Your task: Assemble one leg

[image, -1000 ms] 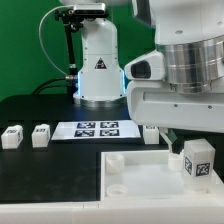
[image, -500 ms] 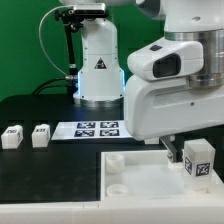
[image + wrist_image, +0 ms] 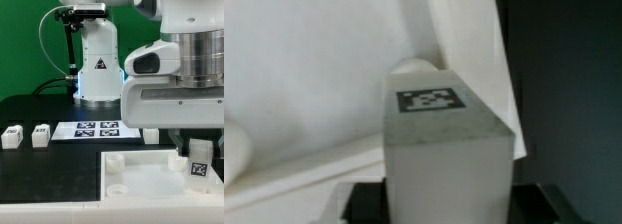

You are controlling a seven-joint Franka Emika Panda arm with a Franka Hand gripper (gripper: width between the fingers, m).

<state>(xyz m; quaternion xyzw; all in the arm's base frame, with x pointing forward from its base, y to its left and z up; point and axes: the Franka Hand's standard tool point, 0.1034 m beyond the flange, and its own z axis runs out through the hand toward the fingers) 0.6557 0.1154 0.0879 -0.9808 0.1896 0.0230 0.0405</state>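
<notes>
Leg (image 3: 199,162), white, tagged: was clamped upright between the gripper (image 3: 441,203) fingers, closed on its sides, over the white square panel (image 3: 140,190) at the exterior view's right; another leg (image 3: 40,134) stood on the black table (image 3: 50,105) beside the marker board (image 3: 97,129).

- The black table (image 3: 30,185) fills the lower left of the frame and runs back toward the upper centre.
- A leg (image 3: 12,136) sits at the middle of the far left edge, tag facing forward.
- A second leg (image 3: 40,134) stands near it, not touching.
- The marker board (image 3: 97,129) lies flat at the centre.
- A third leg (image 3: 150,134) sits just right of that board.
- A large white panel (image 3: 140,190) lies flat at the lower right.
</notes>
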